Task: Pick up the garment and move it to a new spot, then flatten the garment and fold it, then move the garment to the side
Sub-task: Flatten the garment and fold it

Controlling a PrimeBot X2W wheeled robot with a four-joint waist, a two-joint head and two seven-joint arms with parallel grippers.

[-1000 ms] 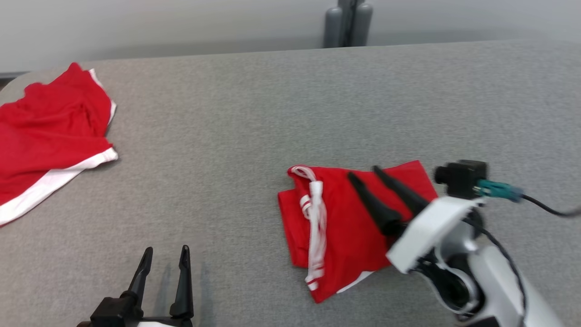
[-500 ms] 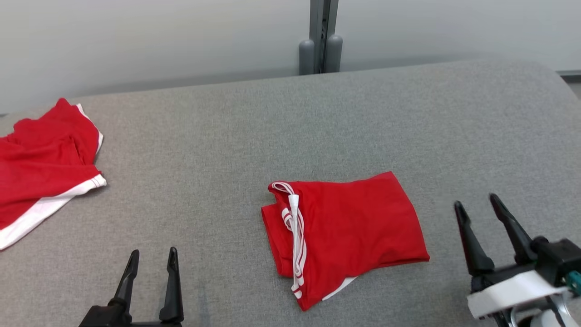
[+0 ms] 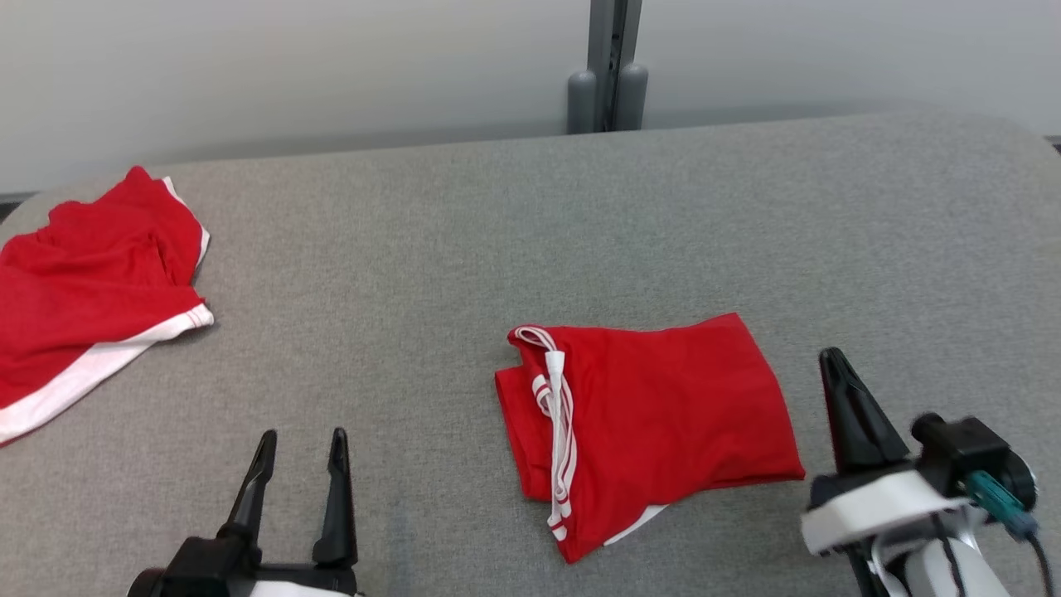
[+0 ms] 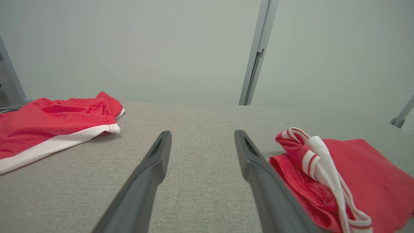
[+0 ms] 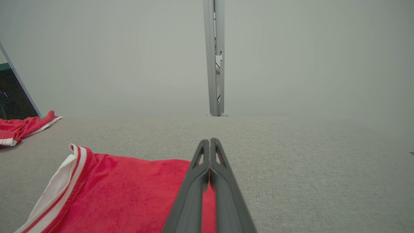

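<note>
A folded red garment (image 3: 663, 414) with white stripes and a white trim band lies flat on the grey table, right of centre. It also appears in the left wrist view (image 4: 355, 174) and the right wrist view (image 5: 123, 187). My right gripper (image 3: 831, 358) sits just right of the garment, apart from it, its fingers pressed together on nothing (image 5: 209, 140). My left gripper (image 3: 302, 435) rests at the lower left, well left of the garment, its fingers spread over bare table (image 4: 200, 134).
A second red garment with a white hem (image 3: 83, 298) lies crumpled at the table's left edge. The grey fabric table (image 3: 497, 232) stretches wide between the two. A grey metal post (image 3: 609, 75) stands behind the far edge, against a pale wall.
My right gripper left the top of the folded garment, drew back to its right side, and shut its fingers empty. The head camera shifted. The left gripper stayed open.
</note>
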